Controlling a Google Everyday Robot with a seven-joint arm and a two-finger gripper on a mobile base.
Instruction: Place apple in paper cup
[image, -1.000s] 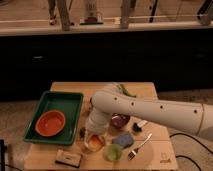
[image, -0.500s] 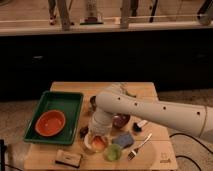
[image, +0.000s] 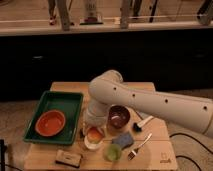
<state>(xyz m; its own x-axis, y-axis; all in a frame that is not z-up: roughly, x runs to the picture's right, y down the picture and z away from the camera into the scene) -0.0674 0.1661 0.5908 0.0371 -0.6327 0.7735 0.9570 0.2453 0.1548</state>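
The apple (image: 94, 133) shows as an orange-red patch above the mouth of the small white paper cup (image: 93, 143), which stands near the front middle of the wooden table (image: 160, 142). My gripper (image: 91, 126) hangs at the end of the white arm (image: 145, 102), right over the cup, and holds the apple above it. The arm's wrist hides the back of the cup. The apple is still held.
A dark brown bowl (image: 119, 118) stands just right of the cup. A translucent green cup (image: 113, 152), a grey-blue sponge (image: 125, 140) and a fork (image: 139, 146) lie in front. A green tray (image: 62, 95) with an orange bowl (image: 50, 123) is left. A brown block (image: 68, 158) lies at the front edge.
The arm's wrist has shifted slightly over the paper cup. The apple has risen with the gripper above the cup. Nothing else has moved.
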